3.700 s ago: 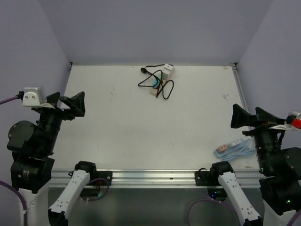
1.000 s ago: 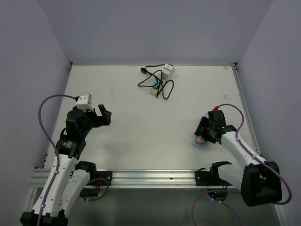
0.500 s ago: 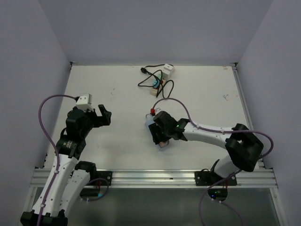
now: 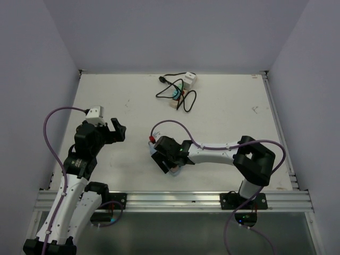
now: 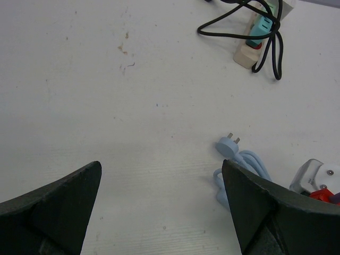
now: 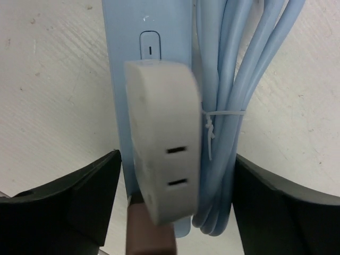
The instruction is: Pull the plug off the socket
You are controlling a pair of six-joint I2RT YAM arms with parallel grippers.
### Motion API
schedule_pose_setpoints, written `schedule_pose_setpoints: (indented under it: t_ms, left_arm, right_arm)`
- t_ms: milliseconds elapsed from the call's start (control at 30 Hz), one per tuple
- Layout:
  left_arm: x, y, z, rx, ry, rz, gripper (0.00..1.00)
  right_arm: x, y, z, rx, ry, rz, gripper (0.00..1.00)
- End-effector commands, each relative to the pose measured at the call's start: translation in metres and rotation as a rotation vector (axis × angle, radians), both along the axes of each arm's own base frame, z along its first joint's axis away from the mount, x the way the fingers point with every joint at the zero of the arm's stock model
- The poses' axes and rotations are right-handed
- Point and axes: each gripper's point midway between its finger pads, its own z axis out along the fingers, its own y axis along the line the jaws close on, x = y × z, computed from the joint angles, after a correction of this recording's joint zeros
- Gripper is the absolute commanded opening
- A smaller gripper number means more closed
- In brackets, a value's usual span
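Surface: white table [image 4: 122, 95], lavender walls on 3 sides. The socket [image 5: 245, 52] lies near the centre, under the right gripper. It is 1 long light blue strip with a white plug seated in it and a light blue cord bundled beside it.

The right gripper [image 4: 166, 158], near centre, is open around the light blue power strip [image 6: 159, 21] and its cord bundle. The left gripper [image 5: 160, 175] is spread, holding nothing.

Recommendation: pin the blue strip with 1 gripper, and draw the plug straight out, clear of the cord.
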Motion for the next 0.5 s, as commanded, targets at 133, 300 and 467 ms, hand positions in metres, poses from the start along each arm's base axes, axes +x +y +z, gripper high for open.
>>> schedule_pose_setpoints:
  t_ms: [133,300,467]
  left_arm:
    - [0.006,-0.004,0.009,-0.023,-0.043,-0.007,0.99]
    - [0.006,-0.004,0.008,-0.023,-0.040,-0.007,1.00]
    - [0.008,-0.004,0.002,-0.024,-0.015,-0.001,1.00]
  right_arm:
    - [0.011,0.013,0.028,0.093,-0.076,0.022,0.98]
    - [0.006,0.018,0.049,0.165,-0.098,0.033,0.99]
    - [0.002,0.010,0.075,0.242,-0.155,0.021,0.99]
